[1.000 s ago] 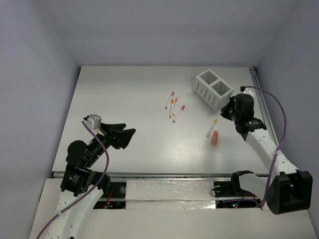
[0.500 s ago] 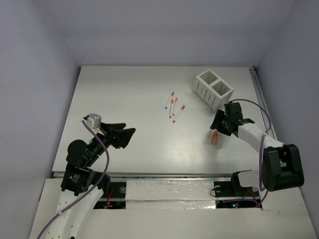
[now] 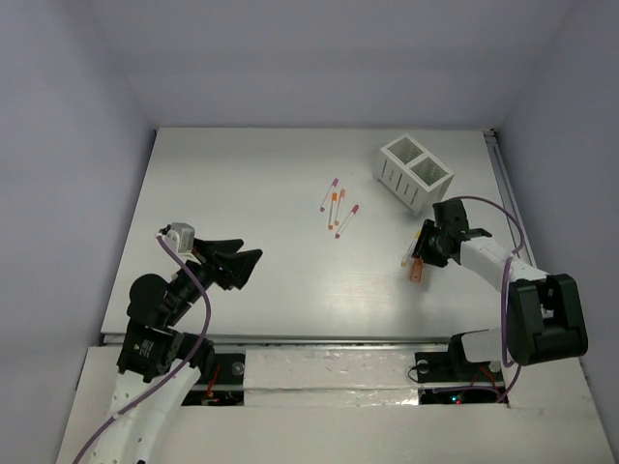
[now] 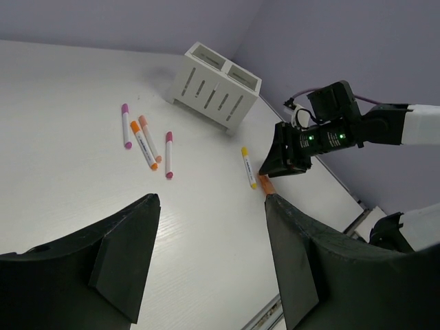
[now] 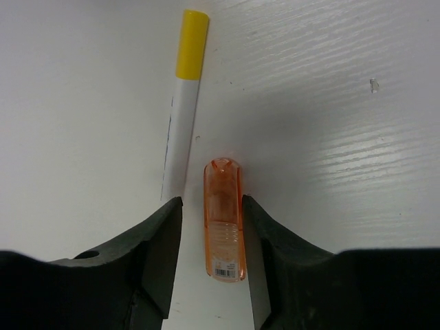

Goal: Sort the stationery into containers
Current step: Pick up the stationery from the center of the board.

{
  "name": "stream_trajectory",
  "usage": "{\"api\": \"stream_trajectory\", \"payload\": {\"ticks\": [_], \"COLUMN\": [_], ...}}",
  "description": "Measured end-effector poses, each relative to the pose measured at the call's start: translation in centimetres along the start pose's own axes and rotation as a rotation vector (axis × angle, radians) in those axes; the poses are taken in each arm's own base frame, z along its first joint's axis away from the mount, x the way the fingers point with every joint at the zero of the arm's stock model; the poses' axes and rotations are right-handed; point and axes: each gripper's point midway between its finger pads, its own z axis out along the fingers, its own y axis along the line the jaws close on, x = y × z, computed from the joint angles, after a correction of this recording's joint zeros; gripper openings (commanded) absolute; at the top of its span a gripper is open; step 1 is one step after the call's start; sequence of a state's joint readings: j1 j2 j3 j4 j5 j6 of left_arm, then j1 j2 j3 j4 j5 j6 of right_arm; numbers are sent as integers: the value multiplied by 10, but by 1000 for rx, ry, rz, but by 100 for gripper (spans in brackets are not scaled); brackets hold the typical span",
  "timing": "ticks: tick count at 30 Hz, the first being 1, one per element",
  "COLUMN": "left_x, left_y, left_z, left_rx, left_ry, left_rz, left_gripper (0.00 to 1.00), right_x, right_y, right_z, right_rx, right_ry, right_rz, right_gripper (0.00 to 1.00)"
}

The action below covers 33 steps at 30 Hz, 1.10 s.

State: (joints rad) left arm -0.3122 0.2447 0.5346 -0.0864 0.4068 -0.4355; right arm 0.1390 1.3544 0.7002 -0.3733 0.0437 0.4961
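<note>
- Room: plain lavender walls [image 3: 319,58] on three sides. No hazard from them.
- White tabletop [image 3: 242,174], matte, with faint grain showing in the right wrist view. It looks smooth, so I'd expect round pens to roll or skid if nudged.
- Right arm [image 3: 488,259] is low over the right side of the tabletop. The right jaws are released and straddle the short orange marker [image 5: 223,220], which lies flat. Nothing is gripped yet.
- Left arm [image 3: 169,300] is at near-left, well apart from all the stationery. The left jaws are released and empty.
- White slatted box [image 3: 416,172] stands far right, near the right arm. It has two compartments; can't tell whether anything is inside.
- Cluster of capped pens [image 3: 337,205] (purple, orange and pink caps) lies mid-tabletop, apart from the box and unsorted.
- Yellow-capped pen [image 5: 182,117] lies just beside the orange marker, and its white barrel runs down towards one finger's tip.
- Risk 1: on closing, that finger could catch the yellow pen's barrel and flick it away, or pinch both items together.
- Risk 2: the marker sits off-centre between the jaws, tight to the other finger. Closing may shove or roll it before it clamps. That would give a skewed hold that could drop on the way to the box.
- Risk 3: the marker's shell looks like glossy plastic, so a light squeeze might slip.
</note>
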Motion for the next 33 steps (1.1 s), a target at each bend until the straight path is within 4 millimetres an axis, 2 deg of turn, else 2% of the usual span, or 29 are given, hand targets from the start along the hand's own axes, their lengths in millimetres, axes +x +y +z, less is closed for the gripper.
{"api": "stream_trajectory", "payload": {"ticks": [10,13,16,17,22,25,27,29,33], "left_x": [-3,-4,-5,-5,-6,-6,-6,-6,-6], "left_y": [-3,-4,-5,-5,-5,-5,-5,-5,-5], "left_z": [-3,-4,-5,-5,-5,-6,-6,-6,-6], "left_rx": [8,11,14,14,13,13,13,13,12], "left_ry": [-15,-21,-26,-26,-32,-33,-33,-33,-34], "left_rz": [7,9,11,12,13,14,14,14,14], "left_gripper": [60,60,60,60,60,60,60,60,60], "right_x": [10,7,4,4,4,0,-11,-33,-99], "right_y": [-6,-3,-2,-3,-8,-7,1,16,55], "right_z": [11,14,16,15,11,0,-15,-34,-77], "right_rx": [45,52,59,65,92,85,48,-16,-142], "right_ry": [77,90,96,95,96,79,37,-39,-236], "right_rz": [-4,-4,-3,-4,-8,-10,-5,4,35], "right_gripper": [43,29,22,17,10,7,7,8,9]}}
